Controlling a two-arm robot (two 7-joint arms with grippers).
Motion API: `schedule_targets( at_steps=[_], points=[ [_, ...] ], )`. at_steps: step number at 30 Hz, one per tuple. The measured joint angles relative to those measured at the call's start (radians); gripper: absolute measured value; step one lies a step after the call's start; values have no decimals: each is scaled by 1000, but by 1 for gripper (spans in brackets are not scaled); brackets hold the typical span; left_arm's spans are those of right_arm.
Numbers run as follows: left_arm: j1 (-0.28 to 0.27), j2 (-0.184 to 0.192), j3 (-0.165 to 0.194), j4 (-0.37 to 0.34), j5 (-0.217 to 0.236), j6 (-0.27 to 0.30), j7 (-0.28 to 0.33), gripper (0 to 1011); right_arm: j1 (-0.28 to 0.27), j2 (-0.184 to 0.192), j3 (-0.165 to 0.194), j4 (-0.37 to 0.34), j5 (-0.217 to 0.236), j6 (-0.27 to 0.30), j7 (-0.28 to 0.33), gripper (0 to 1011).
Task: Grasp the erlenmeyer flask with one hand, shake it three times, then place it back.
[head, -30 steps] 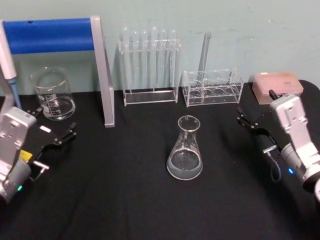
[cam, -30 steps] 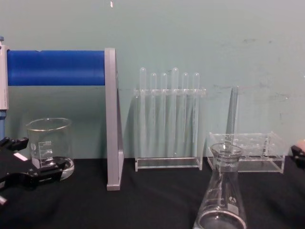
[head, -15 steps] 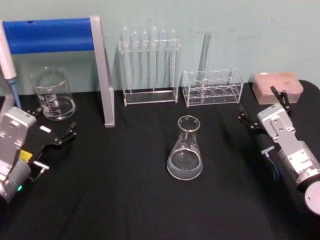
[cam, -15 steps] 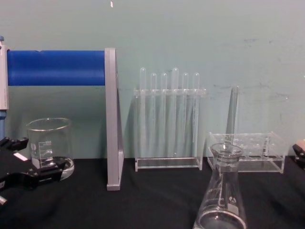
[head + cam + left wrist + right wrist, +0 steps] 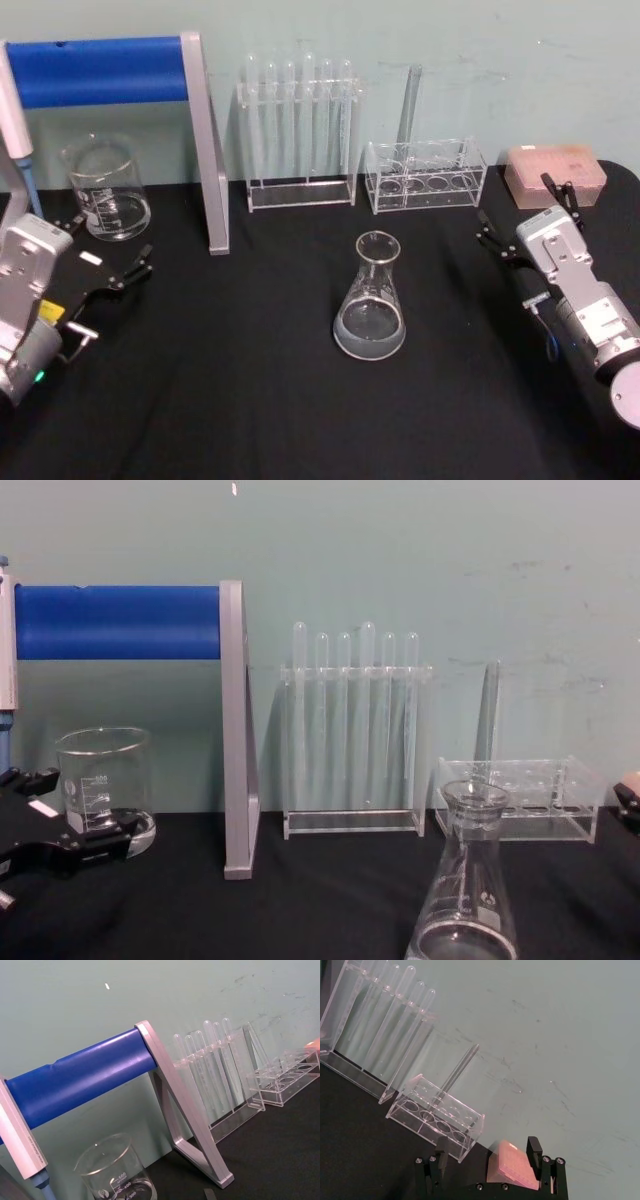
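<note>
The flask (image 5: 369,298) stands upright near the middle of the black table (image 5: 250,400), its long axis vertical, wide round base down and narrow neck with the flared rim pointing straight up; a little clear liquid lies in the bottom. In the chest view the flask (image 5: 466,880) rises at about five o'clock of the frame, white printed marks on its wall. Nothing touches it. The right gripper (image 5: 520,225) sits at about three o'clock of the flask, well apart from it, on its grey wrist, fingers spread wide with nothing between them; in the right wrist view its two black fingertips (image 5: 535,1146) stand apart, with a pink box (image 5: 512,1166) behind them. The pink box (image 5: 555,172) rests at the table's far right, at about two o'clock of the flask. The left gripper (image 5: 105,262) lies at about nine o'clock of the flask, far off near the table's left edge, jaws wide and empty, a small white label on it. Just beyond it stands a beaker (image 5: 105,188), at about ten o'clock of the flask. A grey stand with a blue bar (image 5: 100,70) rises beside the beaker. At eleven o'clock a tall rack of test tubes (image 5: 298,130) stands against the wall, and at one o'clock a low clear rack (image 5: 425,175) holds one long tube.
</note>
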Motion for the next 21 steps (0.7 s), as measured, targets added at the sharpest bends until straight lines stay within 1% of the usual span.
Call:
schedule_targets(
  at_steps=[21],
  points=[
    [0,0,0,0,0,0,0,1001,0,1,0,-2,5,3,3,1000]
  ],
)
